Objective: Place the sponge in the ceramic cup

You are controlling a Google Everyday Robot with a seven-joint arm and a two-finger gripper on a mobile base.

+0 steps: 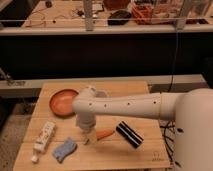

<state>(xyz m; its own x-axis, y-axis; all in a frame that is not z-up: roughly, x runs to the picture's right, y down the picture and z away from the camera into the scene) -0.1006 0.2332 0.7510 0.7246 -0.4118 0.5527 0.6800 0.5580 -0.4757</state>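
The light-blue sponge (pixel 64 149) lies flat near the table's front left corner, with nothing touching it. My white arm reaches in from the right and bends down over the table's middle. Its gripper (pixel 89 136) hangs just above the wood, a short way right of and behind the sponge and close to an orange carrot-like piece (pixel 104 134). The ceramic cup is partly hidden; I can just make it out behind the arm.
An orange-brown bowl (pixel 62 101) sits at the back left of the wooden table (pixel 130 160). A white tube (pixel 44 137) lies along the left edge, beside the sponge. A black-and-white striped block (pixel 129 134) rests right of the carrot-like piece. Shelving stands behind the table.
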